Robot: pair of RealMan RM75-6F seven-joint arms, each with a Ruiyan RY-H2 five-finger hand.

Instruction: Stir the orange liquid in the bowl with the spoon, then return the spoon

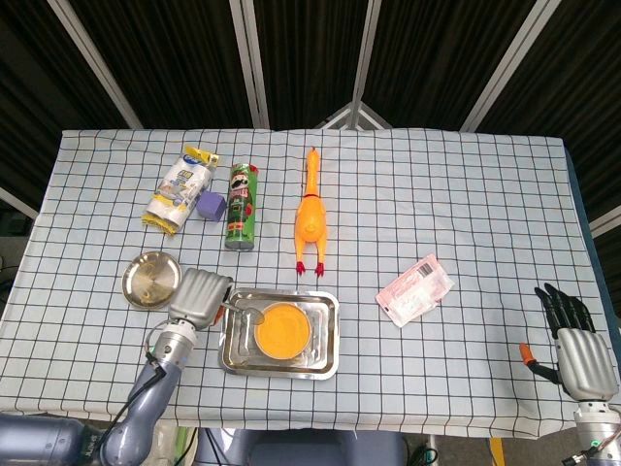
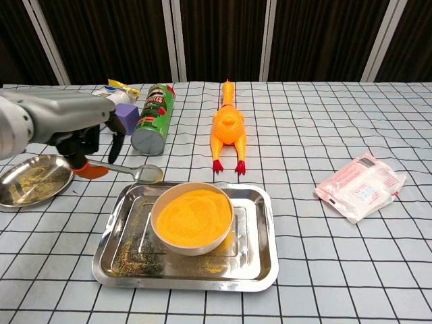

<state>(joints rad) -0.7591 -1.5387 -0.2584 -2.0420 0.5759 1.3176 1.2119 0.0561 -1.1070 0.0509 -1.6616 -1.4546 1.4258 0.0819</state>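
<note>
Checked cloth over the surface [image 1: 466,194], dark curtains behind. From the head view: left hand [image 1: 199,296] gripping spoon [image 1: 245,311] beside the bowl [image 1: 282,330]; right hand [image 1: 572,340] idle, fingers spread, holding nothing. From the chest view: metal handle pinched, bowl end hovering near the rim. Probably light, stiff, smooth metal; best held at the handle.

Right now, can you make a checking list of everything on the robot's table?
Surface: checked cloth covers the table.
Job's things: bowl of orange liquid stands in the steel tray; spoon held in the air, its scoop at the tray's left edge, not yet in the bowl.
Clutter: small steel dish, chip can, rubber chicken, purple block, white snack bag, pink packet.
Hands: left hand grips the spoon; right hand open, above the table's near right corner.
Cables: one along the left arm.
Surroundings: dark curtains.
</note>
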